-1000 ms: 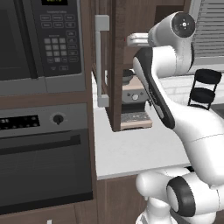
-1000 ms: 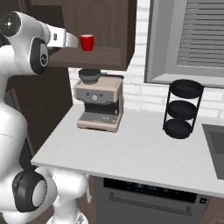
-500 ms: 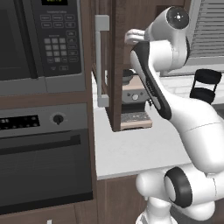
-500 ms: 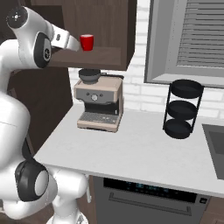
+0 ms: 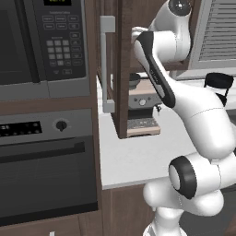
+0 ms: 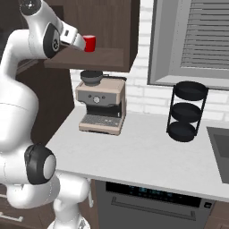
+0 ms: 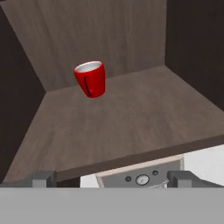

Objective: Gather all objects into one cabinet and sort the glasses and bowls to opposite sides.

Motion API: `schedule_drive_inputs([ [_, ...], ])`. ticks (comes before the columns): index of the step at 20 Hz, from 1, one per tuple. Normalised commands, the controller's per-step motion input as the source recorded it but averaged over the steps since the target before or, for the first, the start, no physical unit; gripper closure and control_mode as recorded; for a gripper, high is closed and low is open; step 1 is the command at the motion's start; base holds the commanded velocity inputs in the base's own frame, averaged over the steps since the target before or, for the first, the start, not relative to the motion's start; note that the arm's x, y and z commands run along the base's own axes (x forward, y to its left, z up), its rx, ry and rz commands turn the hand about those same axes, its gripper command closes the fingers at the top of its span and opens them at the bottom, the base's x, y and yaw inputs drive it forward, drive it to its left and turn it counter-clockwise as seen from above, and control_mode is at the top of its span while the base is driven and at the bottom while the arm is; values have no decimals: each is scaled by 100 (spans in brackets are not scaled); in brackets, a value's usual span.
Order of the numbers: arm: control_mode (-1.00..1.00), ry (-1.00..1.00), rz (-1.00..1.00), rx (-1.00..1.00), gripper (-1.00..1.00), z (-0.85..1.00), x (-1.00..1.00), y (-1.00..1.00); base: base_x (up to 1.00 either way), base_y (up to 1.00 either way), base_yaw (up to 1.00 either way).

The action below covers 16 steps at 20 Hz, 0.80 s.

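Observation:
One red mug (image 7: 90,78) stands upright towards the back left of the cabinet's wooden shelf (image 7: 131,122). From the right base view the same mug (image 6: 90,43) sits on the shelf (image 6: 96,60) just past my hand. My gripper (image 7: 113,178) is open, its fingertips (image 7: 43,177) spread wide at the shelf's front edge, short of the mug and not touching it. Nothing is between them. The cabinet door (image 5: 123,69) hangs open with its grey bar handle (image 5: 107,64). The bowls are out of view.
A coffee machine (image 6: 100,105) stands on the counter (image 6: 143,156) right under the shelf. A black three-tier stand (image 6: 187,112) is to the right, by a sink edge (image 6: 219,147). A microwave (image 5: 41,41) and an oven (image 5: 46,166) fill the left wall.
The arm's upper joints have shifted a little upward. The mug stays where it was and the gripper stays open.

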Motion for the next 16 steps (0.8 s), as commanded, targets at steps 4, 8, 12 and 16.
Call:
schedule_drive_inputs([
  [4,-100,0,0,0,-100,-33,42,0,0,0,0],
  [8,-100,-4,0,0,-100,-27,40,1,0,0,0],
  [12,-100,-6,0,0,-100,-1,44,18,0,0,0],
  [16,-100,-1,0,0,-100,0,39,27,0,0,0],
])
